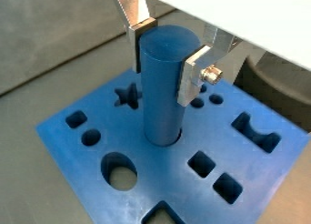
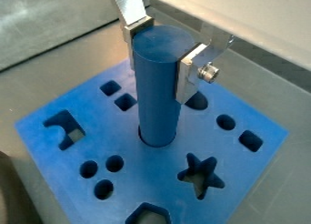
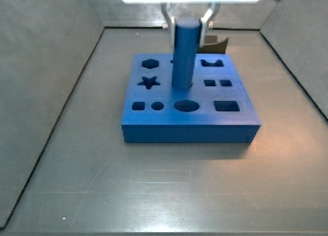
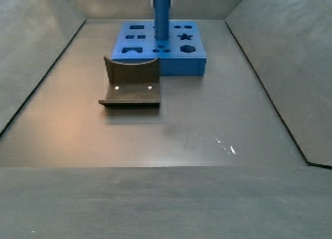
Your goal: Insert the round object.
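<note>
Peg [image 1: 165, 82] stands upright, its foot in the block's [image 1: 85, 155] central round hole, with the gripper [image 1: 168, 47] clamped on its top. Any tilt or sideways drift while pushing down could jam it or drag the block across the counter [image 3: 153, 182].

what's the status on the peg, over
Tool over the block, fingers shut on the peg. Peg upright, lower end in the block's round hole. Nothing in the way; fixture stands apart.

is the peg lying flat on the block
No, the round object stands upright in the blue block, tool at its top.
</note>
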Motion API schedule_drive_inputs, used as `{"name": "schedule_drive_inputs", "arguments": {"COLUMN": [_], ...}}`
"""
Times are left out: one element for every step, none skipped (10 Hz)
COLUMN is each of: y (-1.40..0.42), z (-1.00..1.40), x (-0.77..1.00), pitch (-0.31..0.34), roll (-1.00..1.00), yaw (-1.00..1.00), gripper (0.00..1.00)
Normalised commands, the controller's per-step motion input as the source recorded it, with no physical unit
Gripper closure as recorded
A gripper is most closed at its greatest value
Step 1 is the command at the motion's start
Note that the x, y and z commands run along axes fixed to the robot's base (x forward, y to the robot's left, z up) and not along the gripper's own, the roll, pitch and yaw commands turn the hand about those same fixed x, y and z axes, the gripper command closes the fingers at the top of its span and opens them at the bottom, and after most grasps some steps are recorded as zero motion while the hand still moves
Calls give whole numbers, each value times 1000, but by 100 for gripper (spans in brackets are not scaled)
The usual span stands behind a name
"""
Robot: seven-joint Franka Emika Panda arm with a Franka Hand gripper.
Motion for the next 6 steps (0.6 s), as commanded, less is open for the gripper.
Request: {"name": "schedule_drive_inputs", "arguments": {"y": [0,0,0,0,0,0], "z": [-340,-211,-229,-320,-63,0], "x": [0,0,0,0,0,0], "pitch": [-74,-56,-103,-133,-61,0], "roll": [40,26,0,0,0,0], "yaw": [0,0,0,0,0,0], "gripper": [100,100,100,100,100,100]}}
